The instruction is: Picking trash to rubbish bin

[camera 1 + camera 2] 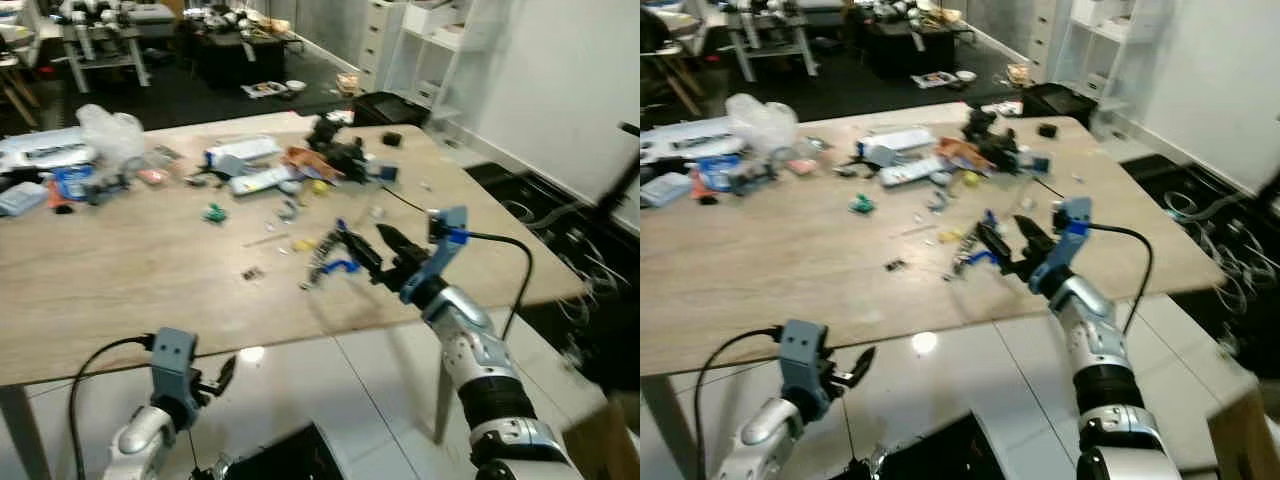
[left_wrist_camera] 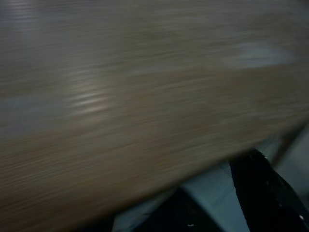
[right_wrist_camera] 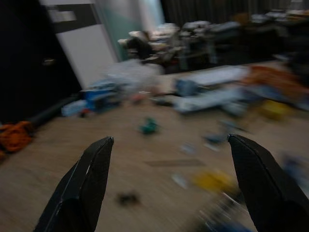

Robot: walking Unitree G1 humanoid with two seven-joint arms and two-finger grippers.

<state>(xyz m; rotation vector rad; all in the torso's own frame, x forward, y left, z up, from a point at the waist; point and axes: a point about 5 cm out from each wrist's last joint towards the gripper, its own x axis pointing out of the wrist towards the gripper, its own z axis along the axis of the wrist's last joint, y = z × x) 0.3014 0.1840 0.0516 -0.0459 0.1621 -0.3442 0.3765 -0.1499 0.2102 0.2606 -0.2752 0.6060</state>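
Nothing here can be read. The white packets and blue-and-white wrappers (image 1: pixel 245 152) scattered over the pale wooden table (image 1: pixel 120 270) carry some print, but it is too small and blurred to make out, and both wrist views are smeared by motion.

Both head eyes look down across the littered pale wooden table (image 1: pixel 130 280); the wrist cameras skim its surface.

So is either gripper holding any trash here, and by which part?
Nothing is held. The right gripper is open over the table with only air between its fingers; the left gripper is just off the near table edge, carrying nothing.
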